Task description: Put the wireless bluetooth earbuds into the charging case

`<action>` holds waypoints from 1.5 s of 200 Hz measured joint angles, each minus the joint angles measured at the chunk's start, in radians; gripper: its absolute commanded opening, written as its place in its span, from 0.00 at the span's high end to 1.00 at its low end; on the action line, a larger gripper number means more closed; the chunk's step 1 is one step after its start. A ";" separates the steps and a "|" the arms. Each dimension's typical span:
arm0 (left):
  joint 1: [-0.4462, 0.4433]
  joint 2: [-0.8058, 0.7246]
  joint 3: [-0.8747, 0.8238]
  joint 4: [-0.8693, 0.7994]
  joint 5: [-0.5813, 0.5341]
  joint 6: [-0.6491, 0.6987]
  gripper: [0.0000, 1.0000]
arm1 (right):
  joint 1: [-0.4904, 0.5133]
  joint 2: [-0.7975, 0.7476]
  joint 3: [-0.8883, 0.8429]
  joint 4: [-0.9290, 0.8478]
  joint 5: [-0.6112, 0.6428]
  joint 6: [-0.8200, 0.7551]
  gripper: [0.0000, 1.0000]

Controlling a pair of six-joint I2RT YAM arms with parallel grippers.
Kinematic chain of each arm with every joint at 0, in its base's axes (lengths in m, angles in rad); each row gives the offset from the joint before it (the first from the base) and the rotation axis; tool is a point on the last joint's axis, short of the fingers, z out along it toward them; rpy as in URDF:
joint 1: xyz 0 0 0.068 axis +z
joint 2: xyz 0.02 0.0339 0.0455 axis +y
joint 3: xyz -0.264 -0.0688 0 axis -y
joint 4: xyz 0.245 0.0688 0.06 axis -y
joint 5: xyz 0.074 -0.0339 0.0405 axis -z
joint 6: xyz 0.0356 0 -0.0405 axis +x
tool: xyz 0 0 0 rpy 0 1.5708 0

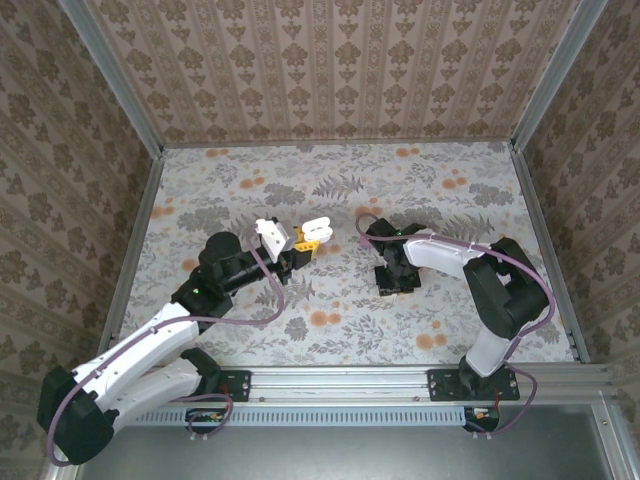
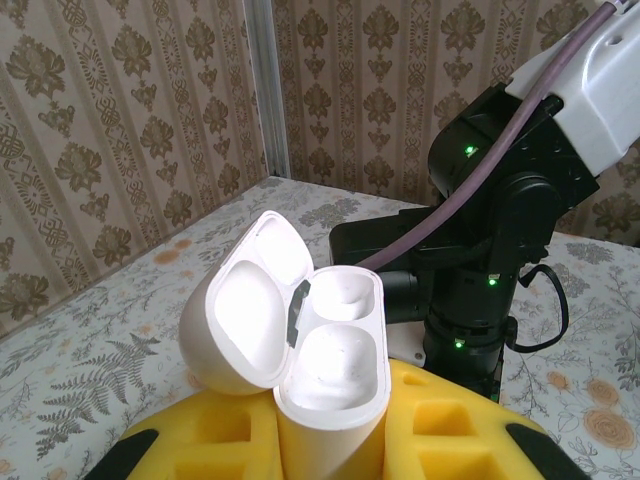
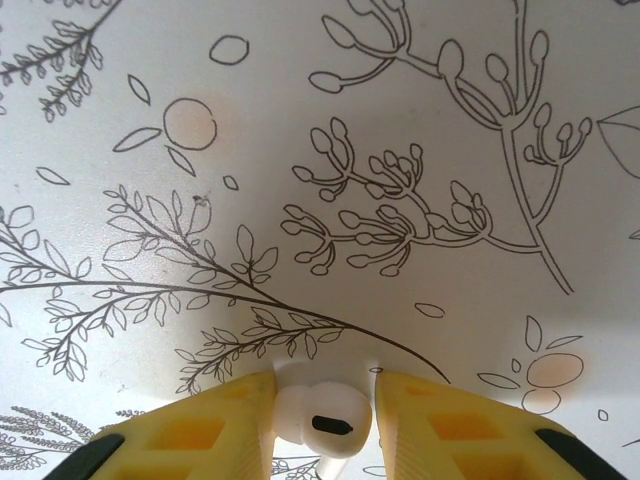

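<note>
**While left claw holds the open case, right claw stands open around a white earbud**

As the left claw [image 2: 330,425] clamps narrow on the charging case [image 2: 325,350], the case stands upright between its yellow fingers [image 2: 440,435]. The lid [image 2: 250,310] is swung open to the left of the claw's midline. Two wells [image 2: 335,360] inside the case body look empty and white. In the top view the case [image 1: 316,231] sits at the tip of the left claw [image 1: 303,243], raised off the floral desk [image 1: 340,190].

The right claw [image 3: 322,400] is part open around a white earbud [image 3: 300,400], which sits between its two yellow fingers [image 3: 200,430]. A dark oval spot on the bud faces the wrist camera. The claw points straight down at the desk print [image 3: 400,200]; whether the bud touches the desk, cannot tell. In the top view the right claw [image 1: 397,284] is to the right of the left claw, apart from it, low over the desk. The right arm [image 2: 500,200] shows beyond the case in the left wrist view, black with green lights and a purple cable [image 2: 470,180].
</note>
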 measured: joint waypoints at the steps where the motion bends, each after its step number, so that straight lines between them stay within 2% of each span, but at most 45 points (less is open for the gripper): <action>1: 0.000 0.000 0.000 0.000 0.000 0.000 0.83 | 0.000 0.000 0.000 0.000 0.000 0.000 0.68; 38: 0.000 0.003 0.000 0.000 0.000 0.000 0.83 | 0.000 0.000 0.000 -0.001 0.001 -0.003 0.71; 95: 0.000 0.027 0.000 0.009 0.000 -0.010 0.83 | 0.000 -0.027 0.000 0.006 0.001 -0.007 0.71; 128: -0.001 0.106 0.000 0.059 0.000 -0.043 0.83 | 0.000 -0.169 0.013 0.002 0.015 -0.025 0.71; 163: -0.001 0.232 0.010 0.116 0.003 -0.077 0.83 | -0.001 -0.349 0.106 0.000 0.035 -0.059 0.71; 218: -0.014 0.340 0.058 0.188 0.031 -0.113 0.84 | 0.011 -0.505 0.238 0.036 0.035 -0.106 0.71; 300: -0.047 0.362 0.074 0.239 0.072 -0.124 0.84 | 0.130 -0.498 0.319 0.115 0.035 -0.219 0.71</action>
